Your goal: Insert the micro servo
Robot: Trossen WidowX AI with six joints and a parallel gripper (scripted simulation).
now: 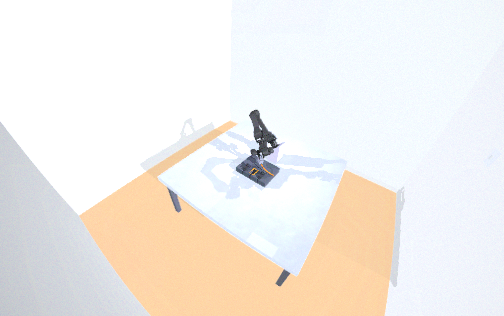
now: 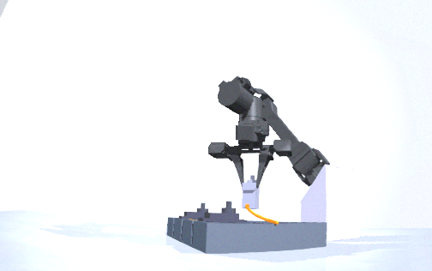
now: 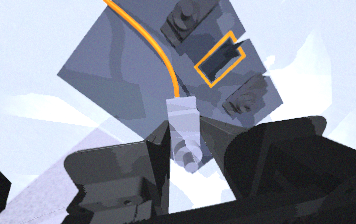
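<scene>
Flat white counter (image 1: 280, 220). On it, boxy gray deck (image 2: 257, 235). Above deck, dark claw (image 2: 251, 175) pinching small pale blocky servo (image 2: 250, 195), off the deck. Orange-edged pocket (image 3: 220, 59) beside. Thin orange cable (image 2: 262, 217) drooping onto deck.

The end effector (image 2: 250, 179) grips the pale servo (image 2: 250, 195) above the deck (image 2: 257, 235).

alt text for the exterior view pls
A dark robot arm's gripper holds a pale micro servo just above a grey deck. The servo's orange cable curves down onto the deck. Two darker servos already sit in it.
</scene>
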